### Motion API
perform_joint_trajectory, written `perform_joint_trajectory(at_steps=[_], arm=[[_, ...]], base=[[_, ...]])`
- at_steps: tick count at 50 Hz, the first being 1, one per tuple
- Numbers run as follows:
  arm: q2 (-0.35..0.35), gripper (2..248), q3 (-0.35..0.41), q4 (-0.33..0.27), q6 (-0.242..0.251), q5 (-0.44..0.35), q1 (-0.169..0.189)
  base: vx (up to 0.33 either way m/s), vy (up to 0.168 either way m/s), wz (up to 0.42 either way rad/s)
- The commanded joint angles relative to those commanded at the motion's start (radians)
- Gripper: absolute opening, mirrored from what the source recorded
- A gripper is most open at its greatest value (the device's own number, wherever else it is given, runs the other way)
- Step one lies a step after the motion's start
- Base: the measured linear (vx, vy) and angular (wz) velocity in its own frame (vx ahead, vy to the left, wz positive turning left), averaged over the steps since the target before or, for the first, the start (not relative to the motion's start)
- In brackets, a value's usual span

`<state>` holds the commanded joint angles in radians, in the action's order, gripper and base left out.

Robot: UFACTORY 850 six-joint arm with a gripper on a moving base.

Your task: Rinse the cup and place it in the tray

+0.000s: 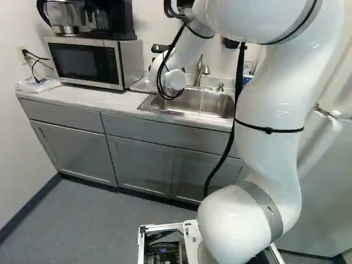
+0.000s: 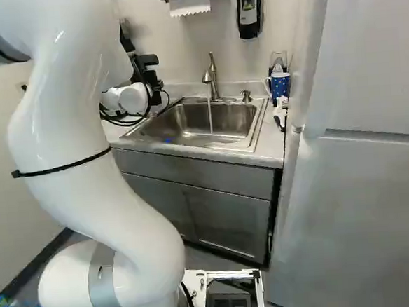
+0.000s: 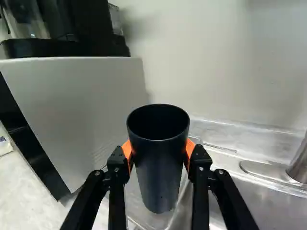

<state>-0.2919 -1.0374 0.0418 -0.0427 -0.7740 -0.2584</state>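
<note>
Left of the end effector (image 2: 151, 78), the microwave (image 1: 85, 61) stands on the table (image 1: 71, 98), its near side wall close to the held cup; a black coffee maker (image 1: 110, 17) sits on top. The end effector is closed on the dark cup (image 3: 160, 165), its orange pads (image 3: 190, 149) pressing two opposite sides, the cup's mouth facing up. Below the cup shows the clear tray (image 3: 142, 216); whether they touch I cannot tell. The wall (image 3: 211, 62) rises beyond, and the table's front edge runs on the base's side of the end effector. Just to the right begins the sink (image 2: 249, 140), its basin opening toward the faucet (image 2: 211, 79), where water (image 2: 210, 118) runs down, well apart from the cup. Farther right are a blue mug (image 2: 280, 85) and the tall refrigerator (image 2: 348, 206). The arm (image 1: 275, 107) rises from its joint, bends high overhead and reaches forward, its wrist lowered near the sink's left end.
</note>
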Motion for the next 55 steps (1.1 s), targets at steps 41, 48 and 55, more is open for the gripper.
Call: perform_joint_trajectory(at_steps=[41, 48, 55], arm=[[-0.165, 123, -0.177, -0.014, 0.0, -0.008, -0.02], [-0.173, 123, -0.172, -0.014, 0.0, -0.008, -0.02], [-0.182, 123, -0.168, -0.014, 0.0, -0.008, -0.02]], base=[[0.0, 0.0, 0.0], [0.0, 0.0, 0.0], [0.0, 0.0, 0.0]])
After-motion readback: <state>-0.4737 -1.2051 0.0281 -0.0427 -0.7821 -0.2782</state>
